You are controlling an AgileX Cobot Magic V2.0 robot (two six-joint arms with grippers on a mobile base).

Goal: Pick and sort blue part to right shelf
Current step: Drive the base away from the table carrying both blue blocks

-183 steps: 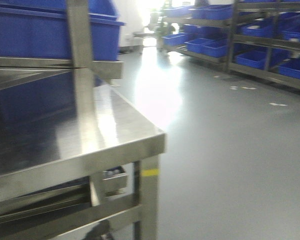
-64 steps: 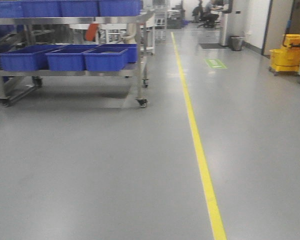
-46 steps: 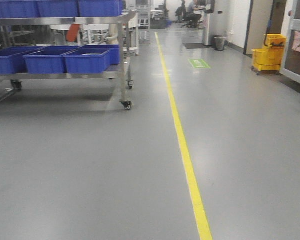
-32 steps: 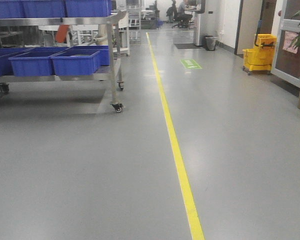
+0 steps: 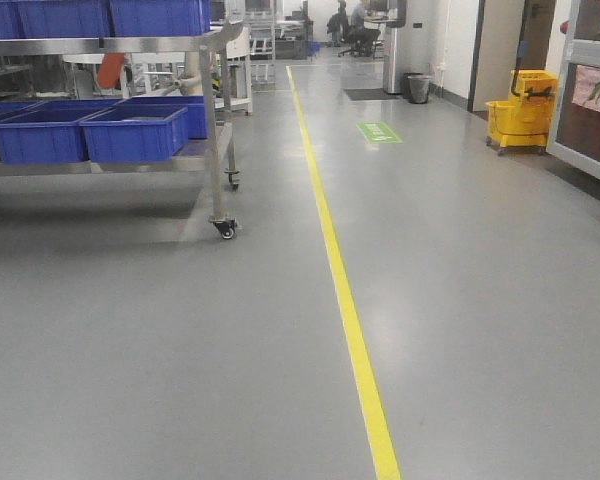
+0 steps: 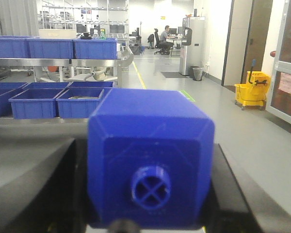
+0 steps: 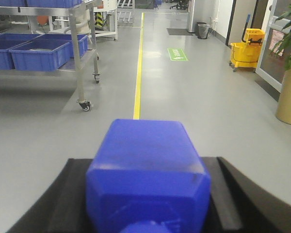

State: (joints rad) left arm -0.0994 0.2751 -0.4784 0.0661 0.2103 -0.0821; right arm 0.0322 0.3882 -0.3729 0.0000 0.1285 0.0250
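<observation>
Both arms are held out level and pointed straight ahead down the aisle, so not much of them is seen, and nothing of them is caught in the front view. In the left wrist view the left gripper (image 6: 150, 199) is clamped on a blue part (image 6: 150, 141), a chunky block with chamfered corners and a round stub with a cross in it facing the camera. It's squeezed between the dark fingers (image 6: 36, 189), one pressed on each side, and it's held clear of the floor.

Same deal on the other side: the right gripper (image 7: 148, 204) is closed around a second blue part (image 7: 145, 160), with the black fingers (image 7: 58, 204) tight against both flanks. That wrist is tipped a bit more downward, so more ground is shown.

A wheeled rack (image 5: 209, 120) loaded with blue bins (image 5: 135, 135) is seen off to the left, well apart from both parts. A yellow line (image 5: 345, 300) is painted along the grey floor (image 5: 180, 350), and a yellow mop bucket (image 5: 520, 108) is parked by the right wall.
</observation>
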